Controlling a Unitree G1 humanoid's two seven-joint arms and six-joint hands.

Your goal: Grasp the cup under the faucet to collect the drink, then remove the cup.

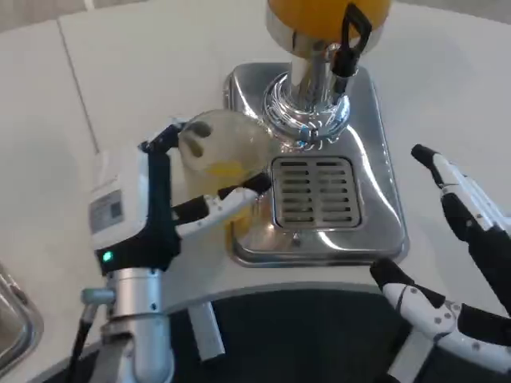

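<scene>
At the left edge of the steel base [375, 199], a clear cup [222, 155] with orange drink in its bottom is held by the left hand [152, 211], tilted somewhat toward the camera so that its mouth is seen. The cup is placed to the left of the drip grate [313, 191] and of the chrome column [307, 104], not beneath the black tap [351, 44], which juts from the dispenser's orange tank [327, 12] at the top of the picture. The left hand's fingers [215, 206] are wrapped around the cup's near side, with other black fingertips seen at its far left rim; the white back of the hand is turned toward the camera, above the silver forearm [140, 327]. The right hand [463, 263] is kept to the right of the base, well apart from the cup, its fingers spread and nothing held in them. All is set on a white table [447, 96]. A metal rim [16, 319] is seen at the picture's lower left edge; what it belongs to cannot be told.
</scene>
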